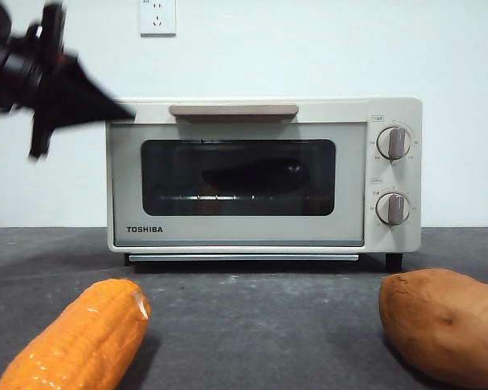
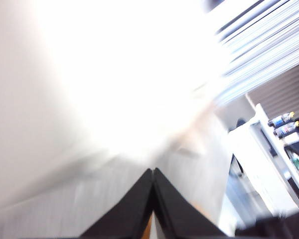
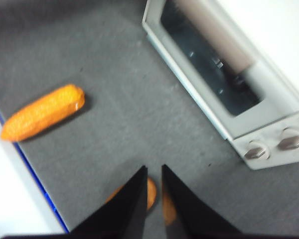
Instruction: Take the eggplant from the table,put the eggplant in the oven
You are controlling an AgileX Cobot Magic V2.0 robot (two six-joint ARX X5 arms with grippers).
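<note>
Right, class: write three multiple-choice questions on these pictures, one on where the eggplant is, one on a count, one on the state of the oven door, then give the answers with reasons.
1. Where is the eggplant?
A. On the table beside the corn
B. Inside the oven, behind the glass
C. Held in a gripper

2. How many round knobs does the oven have on its front?
A. One
B. Two
C. Four

3. What state is the oven door in?
A. Shut
B. Fully open
C. Taken off

Answers:
1. B, since a dark long shape lies on the rack behind the window, while only the corn and the sweet potato sit on the table.
2. B, since two knobs stand one above the other at the oven's side.
3. A, since the door stands upright and flush, handle at the top.
</note>
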